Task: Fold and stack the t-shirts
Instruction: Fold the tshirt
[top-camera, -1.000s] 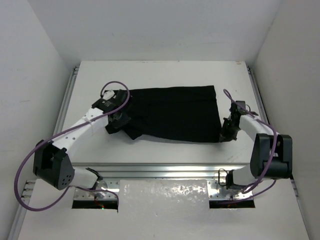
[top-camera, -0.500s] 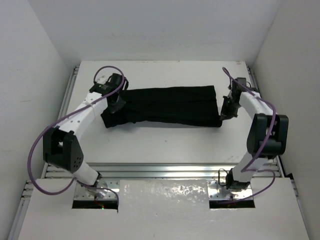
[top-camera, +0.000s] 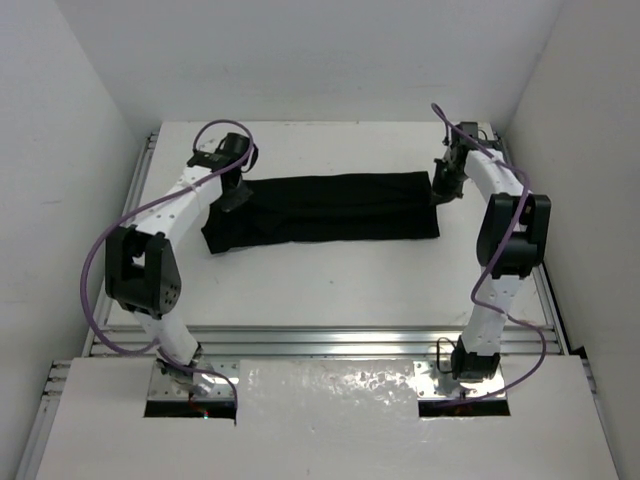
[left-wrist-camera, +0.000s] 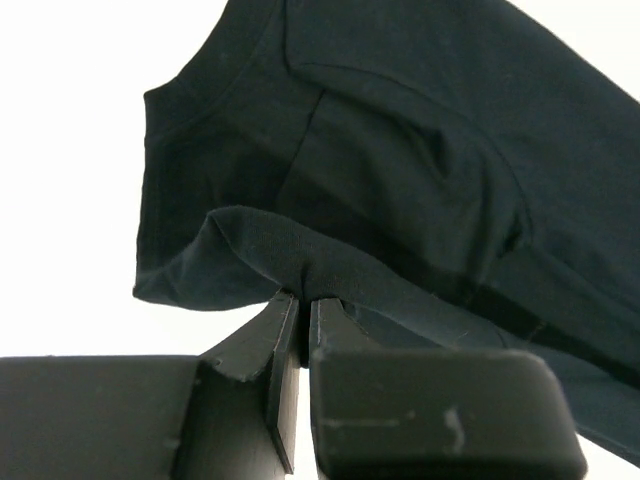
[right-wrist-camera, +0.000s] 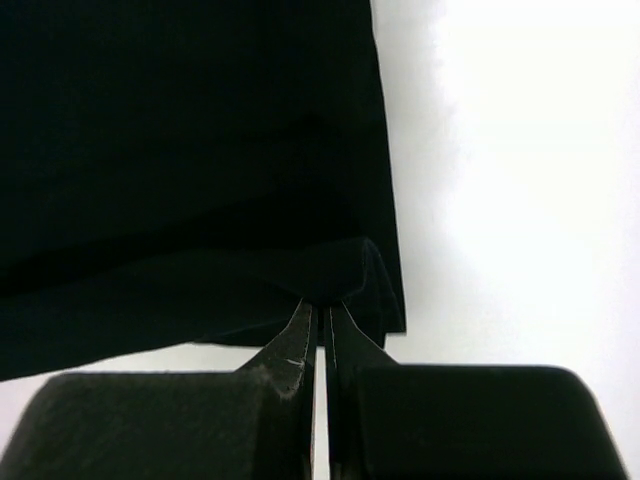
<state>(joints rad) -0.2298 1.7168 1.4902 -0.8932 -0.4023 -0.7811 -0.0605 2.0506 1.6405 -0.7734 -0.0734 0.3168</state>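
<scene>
Since the earlier views, the near edge of the plain black soft-fabric short-sleeved t-shirt (top-camera: 330, 208) is being carried away from the robot's side and over the rest of the cloth. The garment is thus being narrowed into a long band lying across the far half of the flat white table (top-camera: 320, 285). Its sleeve end is being held by the left gripper (top-camera: 236, 196), whose jaws are clamped on a raised pinch of fabric. The hem end is being held likewise by the right gripper (top-camera: 441, 188), pressed together on a small peak of cloth. The lengthwise fold is judged to be nearly finished. It is being done well if both ends are being lowered level and together. The cloth is best being kept lightly taut, and the carried edge being laid along the far edge before release.
</scene>
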